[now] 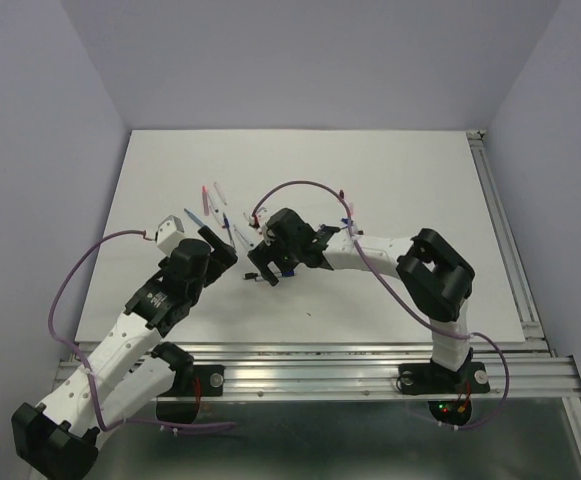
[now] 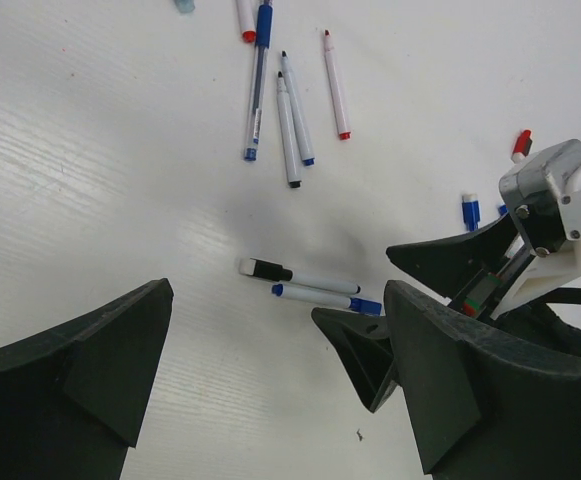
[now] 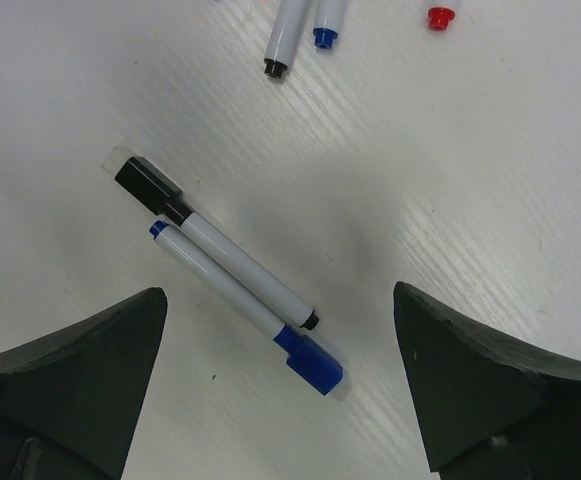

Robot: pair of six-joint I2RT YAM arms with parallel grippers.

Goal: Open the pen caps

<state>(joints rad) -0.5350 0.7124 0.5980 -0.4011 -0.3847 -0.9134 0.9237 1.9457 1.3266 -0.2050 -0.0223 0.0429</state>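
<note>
Hovering released w/ nothing held, right tool [image 3: 277,300] sits over 2 pens [image 3: 240,270] on bench [image 3: 470,150]; axes run upper-left to lower-right, black cap [image 3: 148,185] upper left, blue cap [image 3: 315,362] lower right. Also released: left tool [image 1: 222,245], farther off.

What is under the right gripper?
Two pens lie side by side on the table: one with a black cap, one with a blue cap. Its fingers leave both pens in view.
</note>
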